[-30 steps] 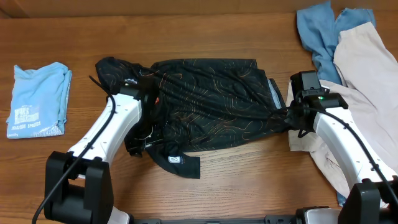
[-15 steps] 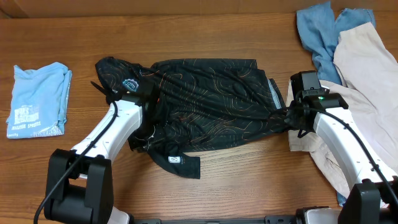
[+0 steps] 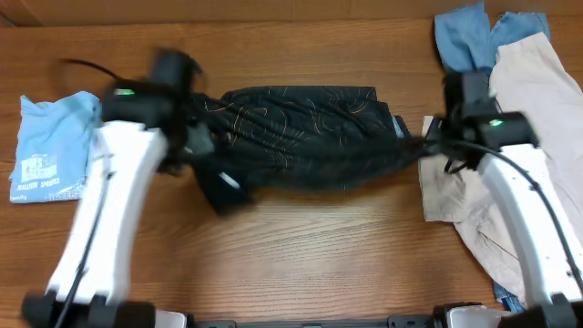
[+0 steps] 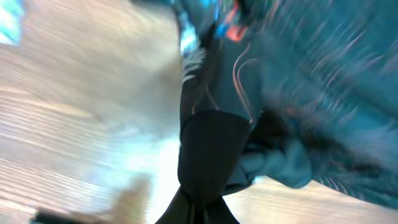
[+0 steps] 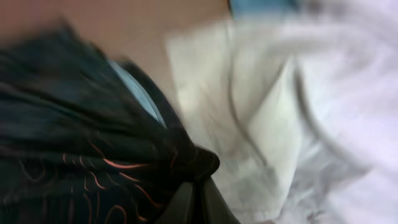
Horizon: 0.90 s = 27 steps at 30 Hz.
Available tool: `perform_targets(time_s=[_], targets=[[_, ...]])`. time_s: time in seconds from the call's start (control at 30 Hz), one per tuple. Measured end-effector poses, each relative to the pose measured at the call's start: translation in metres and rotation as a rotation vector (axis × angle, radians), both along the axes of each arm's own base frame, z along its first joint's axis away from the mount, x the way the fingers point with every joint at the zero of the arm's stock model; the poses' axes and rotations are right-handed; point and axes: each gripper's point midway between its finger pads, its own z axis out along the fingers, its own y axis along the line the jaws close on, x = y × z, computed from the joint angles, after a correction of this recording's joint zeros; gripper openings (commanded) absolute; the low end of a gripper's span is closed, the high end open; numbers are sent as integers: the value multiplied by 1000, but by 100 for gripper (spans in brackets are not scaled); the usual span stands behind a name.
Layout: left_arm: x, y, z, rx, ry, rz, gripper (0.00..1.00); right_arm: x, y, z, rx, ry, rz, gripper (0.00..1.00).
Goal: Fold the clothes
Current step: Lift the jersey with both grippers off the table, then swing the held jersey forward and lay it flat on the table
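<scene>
The black garment [image 3: 301,137] with thin orange contour lines hangs stretched between my two grippers above the table. My left gripper [image 3: 193,137] is shut on its left end, and a loose black flap droops below it. In the blurred left wrist view the black cloth [image 4: 211,149] bunches at my left gripper [image 4: 198,214]. My right gripper [image 3: 426,148] is shut on the garment's right end. The right wrist view shows my right gripper [image 5: 196,202] pinching a knot of black fabric [image 5: 93,162] over beige cloth [image 5: 267,124].
A folded light blue shirt [image 3: 53,146] lies at the far left. A pile of beige garments [image 3: 528,100] and blue garments [image 3: 465,46] fills the right side, close under my right arm. Bare wooden table [image 3: 310,255] lies in front.
Both arms have lifted and moved back. My left gripper rose sharply with the garment's left end, pulling the cloth up off the table and taut; the lower flap now dangles.
</scene>
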Motion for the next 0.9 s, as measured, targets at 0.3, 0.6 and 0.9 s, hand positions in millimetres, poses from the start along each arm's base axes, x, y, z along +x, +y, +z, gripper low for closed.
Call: perform_targets(time_s=[0.3,0.6,0.9], targets=[[-26,101,157,32,-472,244,4,-7,2,143,0,-250,70,4],[-41,115,246,-38,-803,187,4,-32,5,239,15,-465,104,4],[-80,83,331,33,-1091,69,4,-78,-2,330,-10,-748,121,4]])
